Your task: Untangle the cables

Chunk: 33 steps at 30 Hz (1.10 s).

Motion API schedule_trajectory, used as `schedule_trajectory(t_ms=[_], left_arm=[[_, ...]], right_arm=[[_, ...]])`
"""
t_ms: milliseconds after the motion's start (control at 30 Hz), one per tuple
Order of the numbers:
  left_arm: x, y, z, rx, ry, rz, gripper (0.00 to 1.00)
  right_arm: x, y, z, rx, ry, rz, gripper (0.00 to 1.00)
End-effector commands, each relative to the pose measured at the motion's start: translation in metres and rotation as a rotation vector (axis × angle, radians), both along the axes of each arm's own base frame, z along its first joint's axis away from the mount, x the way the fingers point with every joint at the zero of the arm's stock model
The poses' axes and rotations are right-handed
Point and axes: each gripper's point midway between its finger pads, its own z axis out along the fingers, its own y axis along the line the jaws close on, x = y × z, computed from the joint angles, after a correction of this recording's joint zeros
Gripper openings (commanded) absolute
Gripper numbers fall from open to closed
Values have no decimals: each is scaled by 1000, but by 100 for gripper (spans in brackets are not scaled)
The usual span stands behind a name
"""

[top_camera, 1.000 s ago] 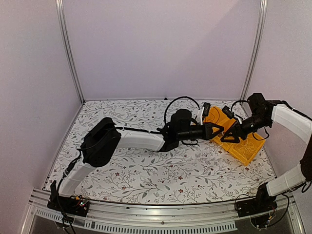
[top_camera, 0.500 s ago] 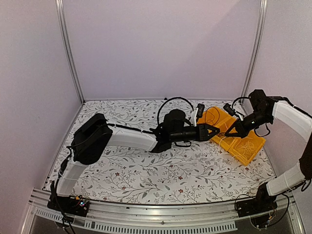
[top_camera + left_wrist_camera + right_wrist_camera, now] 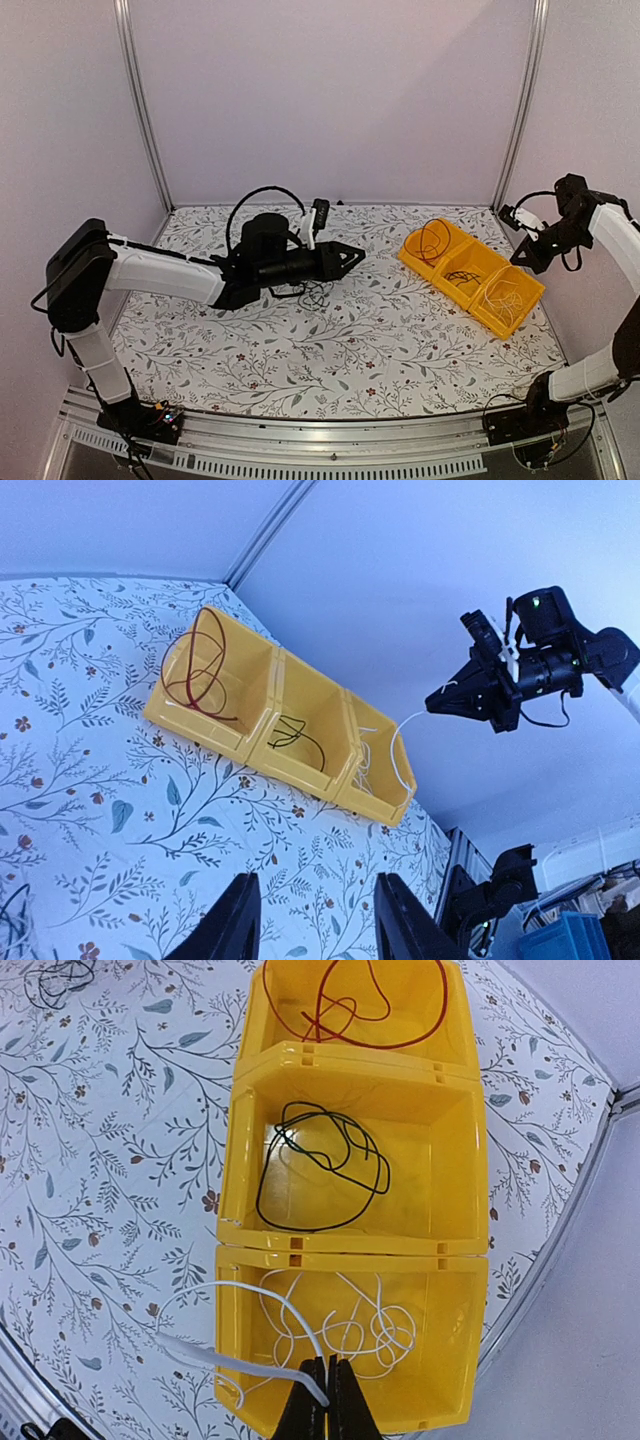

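Clamps the right hand (image 3: 318, 1372) on the white cable (image 3: 250, 1286), above its coils in the yellow tray's (image 3: 350, 1243) end compartment. Holds the left hand (image 3: 315, 882) apart over the surface (image 3: 400, 340), near a dark tangle (image 3: 315, 295).

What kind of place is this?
Probably a robot test booth: plain walls and metal posts close it in, two robot arms are bolted to the table, and yellow bins hold sorted wires.

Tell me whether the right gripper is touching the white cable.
Touching. Right wrist view: the right gripper pinches the white cable between its shut fingers.
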Motion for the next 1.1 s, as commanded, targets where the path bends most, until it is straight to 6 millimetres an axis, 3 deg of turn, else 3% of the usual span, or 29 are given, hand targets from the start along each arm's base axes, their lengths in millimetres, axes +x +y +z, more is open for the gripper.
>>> schedule_trajectory(t_ms=[0, 367, 733, 800, 900, 1000, 1067], left_arm=[[-6, 21, -9, 126, -50, 32, 38], [7, 41, -2, 199, -86, 79, 37], [21, 56, -23, 231, -21, 130, 37], [26, 60, -29, 243, 6, 146, 37], [30, 64, -37, 249, 33, 156, 37], [33, 67, -42, 255, 49, 170, 37], [35, 70, -46, 260, 59, 175, 37]], right_arm=[[16, -22, -14, -138, -79, 10, 0], [28, -61, -82, -360, -35, -15, 0], [20, -62, -141, -320, 192, -9, 0], [19, -62, -143, -311, 226, -30, 0], [19, -59, -131, -283, 240, -51, 3], [16, -61, -112, -291, 241, -74, 23], [15, -66, -98, -317, 235, -94, 30]])
